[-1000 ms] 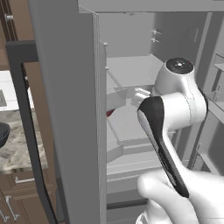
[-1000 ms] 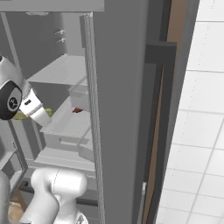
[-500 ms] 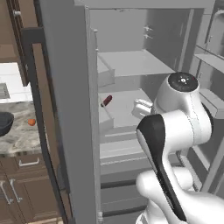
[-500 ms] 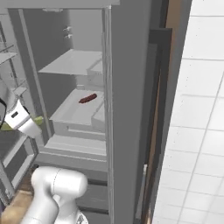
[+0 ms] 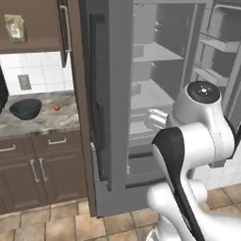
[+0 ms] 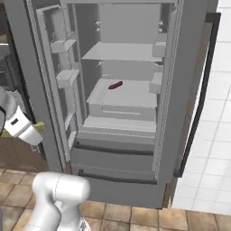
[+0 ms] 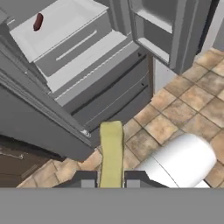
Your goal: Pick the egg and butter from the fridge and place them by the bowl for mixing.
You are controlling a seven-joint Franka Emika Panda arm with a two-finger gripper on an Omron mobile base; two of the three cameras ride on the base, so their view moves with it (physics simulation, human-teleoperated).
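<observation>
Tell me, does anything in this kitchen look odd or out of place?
The fridge stands wide open, both doors swung out, with just a dark red item lying alone on a middle shelf. The gripper is shut on a yellow butter stick, held out over the tiled floor. Nothing looks spilled or broken.
</observation>
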